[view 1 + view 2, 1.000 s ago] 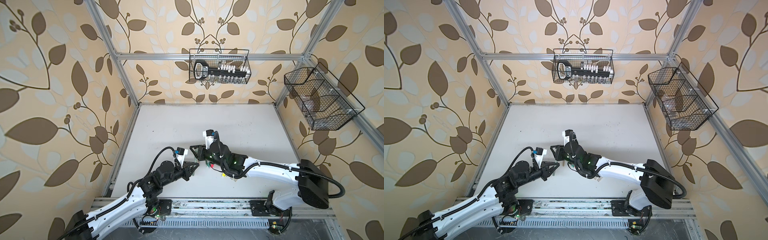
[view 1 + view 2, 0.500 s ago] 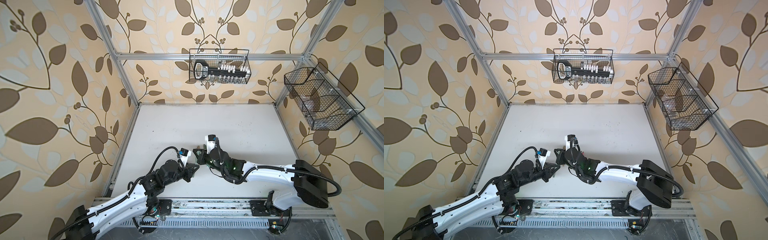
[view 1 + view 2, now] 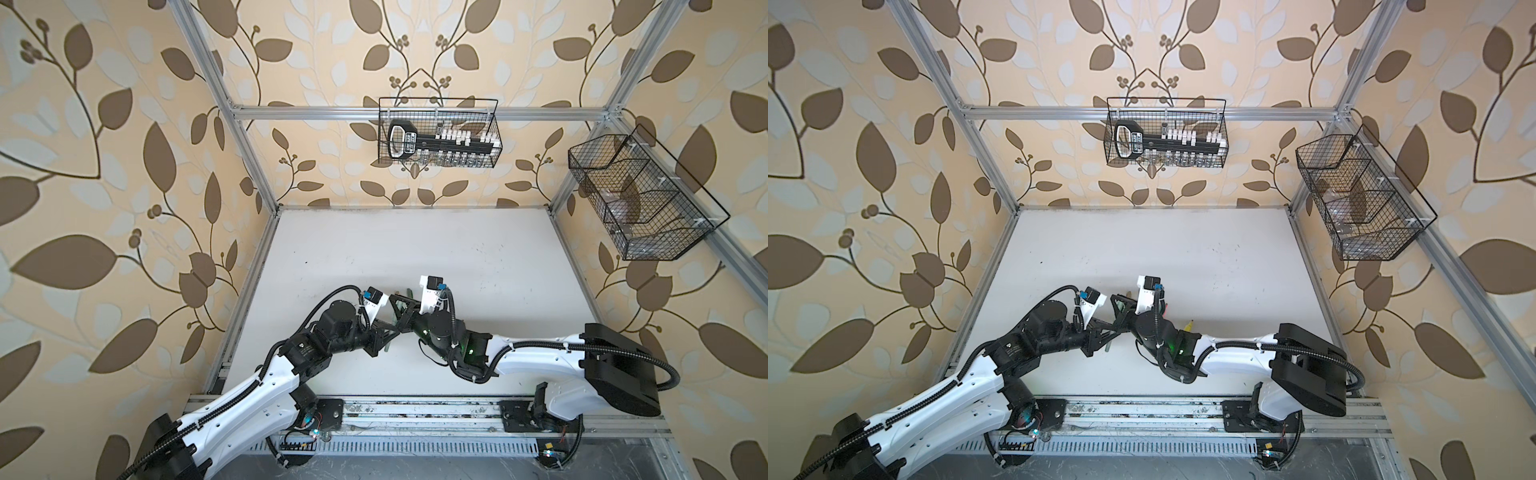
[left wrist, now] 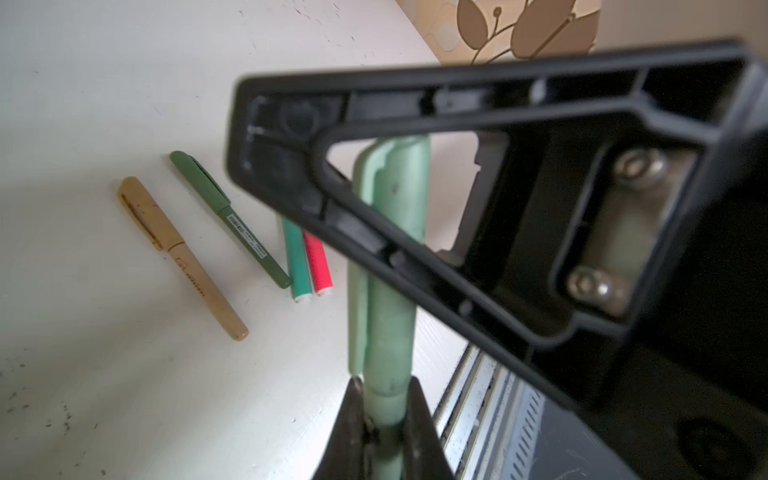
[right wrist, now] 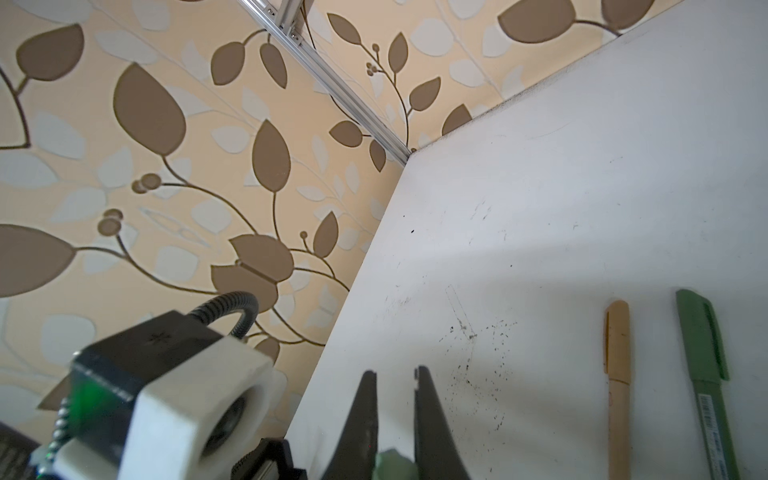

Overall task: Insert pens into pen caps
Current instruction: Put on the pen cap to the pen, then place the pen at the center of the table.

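Left claw (image 4: 384, 386), right claw (image 5: 395, 372): both clamped on sage pen (image 4: 386, 332) | axis bridges them

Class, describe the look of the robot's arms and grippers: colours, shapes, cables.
The left arm and right arm have white shells, black joints and ribbed black cables. The left gripper and right gripper each have two black tapered fingers. Wrist cameras sit in white housings.

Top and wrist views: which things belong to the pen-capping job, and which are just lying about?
Job: sage pen in left gripper, sage cap in right gripper, tan pen, dark green pen, green marker, pink-red marker.
Lying about: back-wall basket with black tool, side-wall basket.
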Controlling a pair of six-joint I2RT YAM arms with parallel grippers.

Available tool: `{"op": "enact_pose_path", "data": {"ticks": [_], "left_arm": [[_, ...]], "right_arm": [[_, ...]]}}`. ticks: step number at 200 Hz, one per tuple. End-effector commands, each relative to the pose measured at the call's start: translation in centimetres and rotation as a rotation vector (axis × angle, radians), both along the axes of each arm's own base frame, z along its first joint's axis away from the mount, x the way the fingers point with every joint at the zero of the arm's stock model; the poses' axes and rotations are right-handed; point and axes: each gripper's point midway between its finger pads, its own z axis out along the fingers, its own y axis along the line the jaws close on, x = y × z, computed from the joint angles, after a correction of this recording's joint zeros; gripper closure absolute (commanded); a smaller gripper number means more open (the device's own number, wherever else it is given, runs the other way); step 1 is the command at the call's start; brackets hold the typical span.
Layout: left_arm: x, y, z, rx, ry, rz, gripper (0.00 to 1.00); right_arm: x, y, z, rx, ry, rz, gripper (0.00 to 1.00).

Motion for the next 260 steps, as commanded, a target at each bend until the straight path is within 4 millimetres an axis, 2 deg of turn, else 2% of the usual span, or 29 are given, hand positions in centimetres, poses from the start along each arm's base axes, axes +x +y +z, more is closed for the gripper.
{"op": "enact_pose_path", "data": {"ticks": [1,41,59,70,84,101,130,159,178,197,206,225,237,248,260], "left_arm": [[8.0,2.6,12.9,-0.262,-0.366,0.339,1.0],[8.7,3.8,11.0,-0.218,-0.364,0.414,1.0],[9.0,4.1,9.0,-0.182,-0.309,0.445,1.0],[9.4,4.7,6.8,-0.131,-0.246,0.494,1.0],[9.9,5.9,3.2,-0.054,-0.149,0.575,1.0],[10.0,7.9,-1.4,0.051,-0.025,0.695,1.0],[9.5,10.2,-7.3,0.197,0.143,0.83,1.0],[9.3,10.3,-10.2,0.273,0.24,0.858,1.0],[9.5,10.0,-11.2,0.306,0.271,0.851,1.0],[9.6,10.1,-12.0,0.349,0.299,0.858,1.0],[9.6,10.2,-12.3,0.367,0.311,0.859,1.0],[9.5,10.2,-12.9,0.394,0.331,0.858,1.0],[9.5,10.3,-13.1,0.404,0.333,0.859,0.92],[9.5,10.2,-13.2,0.409,0.335,0.856,0.83],[9.5,10.2,-13.2,0.414,0.337,0.85,0.77]], "right_arm": [[-9.7,4.1,-3.2,-0.074,0.087,0.402,1.0],[-7.6,1.1,-3.2,-0.098,0.11,0.307,0.99],[-5.9,-1.1,-2.6,-0.131,0.105,0.237,0.65],[-4.8,-3.2,-1.6,-0.15,0.089,0.18,0.52],[-3.2,-6.8,-0.7,-0.188,0.073,0.076,0.4],[-1.5,-12.1,0.1,-0.239,0.062,-0.064,0.31],[0.8,-21.9,-0.7,-0.338,0.085,-0.32,0.19],[2.5,-30.8,-3.5,-0.429,0.193,-0.55,0.17],[3.1,-35.1,-6.4,-0.449,0.294,-0.646,0.19],[3.3,-38.6,-9.2,-0.456,0.376,-0.734,0.2],[3.4,-39.4,-10.0,-0.427,0.41,-0.755,0.21],[4.0,-39.6,-10.6,-0.439,0.413,-0.754,0.23],[4.0,-40.1,-10.9,-0.454,0.412,-0.793,0.23],[4.0,-40.5,-10.7,-0.455,0.409,-0.821,0.23],[4.0,-40.9,-10.2,-0.452,0.385,-0.85,0.22]]}}
